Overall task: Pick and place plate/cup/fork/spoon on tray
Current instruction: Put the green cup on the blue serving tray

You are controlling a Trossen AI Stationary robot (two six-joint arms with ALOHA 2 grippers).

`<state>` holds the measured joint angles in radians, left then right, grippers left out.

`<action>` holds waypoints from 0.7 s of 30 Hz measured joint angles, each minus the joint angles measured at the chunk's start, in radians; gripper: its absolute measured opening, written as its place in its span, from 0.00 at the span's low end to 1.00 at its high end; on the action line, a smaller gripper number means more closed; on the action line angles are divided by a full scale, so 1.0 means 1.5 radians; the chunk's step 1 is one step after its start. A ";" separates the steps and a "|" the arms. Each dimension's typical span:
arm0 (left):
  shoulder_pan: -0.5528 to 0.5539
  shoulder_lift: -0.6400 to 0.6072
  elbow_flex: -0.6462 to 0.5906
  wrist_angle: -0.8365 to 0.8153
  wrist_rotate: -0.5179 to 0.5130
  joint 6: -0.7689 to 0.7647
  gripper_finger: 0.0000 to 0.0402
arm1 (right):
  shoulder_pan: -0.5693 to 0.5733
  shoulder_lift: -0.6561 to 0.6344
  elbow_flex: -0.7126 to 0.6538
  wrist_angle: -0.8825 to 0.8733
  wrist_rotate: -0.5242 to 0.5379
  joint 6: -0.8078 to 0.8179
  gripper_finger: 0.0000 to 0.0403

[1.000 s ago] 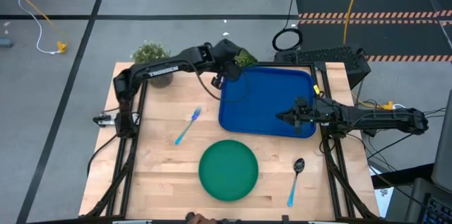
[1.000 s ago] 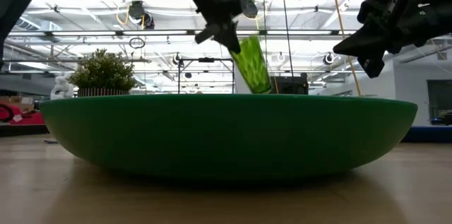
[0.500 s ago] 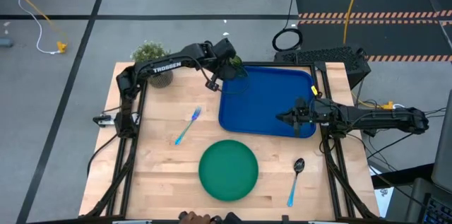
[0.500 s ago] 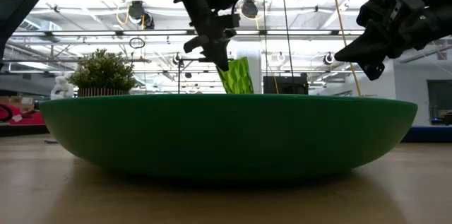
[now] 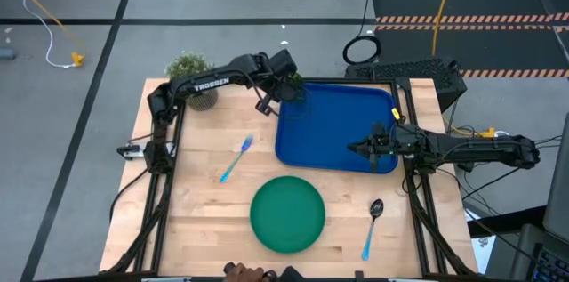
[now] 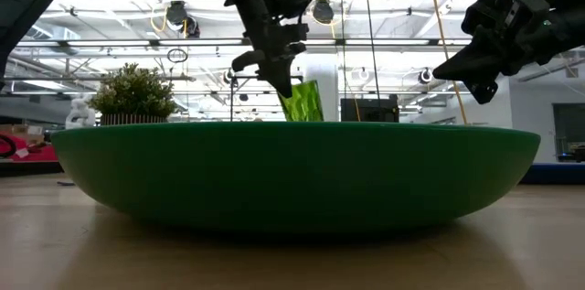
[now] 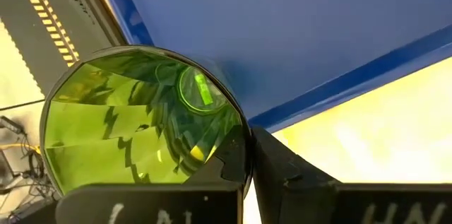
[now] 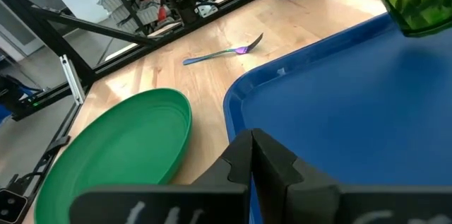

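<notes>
My left gripper (image 5: 286,93) is shut on the translucent green cup (image 5: 295,97) over the far left corner of the blue tray (image 5: 342,131). In the low view the plate hides the cup's (image 6: 303,102) base. The green plate (image 5: 286,215) lies flat on the table near the front edge. Left of the tray lies the fork (image 5: 236,159); the spoon (image 5: 372,225) lies to the right of the plate. My right gripper (image 5: 353,149) hovers shut over the tray's near right part, holding nothing. My left gripper pinches the cup's wall at the rim (image 7: 246,136), one finger (image 7: 229,159) inside the cup and one (image 7: 286,174) outside. The fingers slant down from the table's far left. The cup hangs below them, slightly tilted; whether its base touches the tray I cannot tell.
A potted plant (image 5: 191,73) stands at the table's far left corner, close behind the left arm. Bare wood shows between fork, plate and spoon. Most of the tray's floor (image 8: 367,111) is bare blue.
My left gripper has come down and a little toward the table's near left with the cup, staying shut on it. The cup has sunk toward the tray's far left corner and stands less tilted than before.
</notes>
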<state>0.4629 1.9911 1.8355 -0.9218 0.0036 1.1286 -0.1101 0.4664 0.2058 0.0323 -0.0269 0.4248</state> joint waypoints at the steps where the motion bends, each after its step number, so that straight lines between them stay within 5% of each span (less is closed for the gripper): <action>1: 0.003 0.000 0.000 -0.003 0.000 0.000 0.02 | 0.000 0.000 0.000 0.000 0.000 0.000 0.00; 14: 0.019 0.000 0.000 -0.007 -0.003 0.038 0.02 | 0.000 0.000 0.000 0.000 0.000 0.000 0.00; 21: 0.022 0.010 0.000 0.006 -0.003 0.061 0.12 | 0.000 0.000 0.000 0.000 0.000 0.000 0.00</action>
<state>0.4953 2.0060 1.8359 -0.9127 -0.0010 1.2201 -0.1100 0.4664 0.2058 0.0326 -0.0269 0.4252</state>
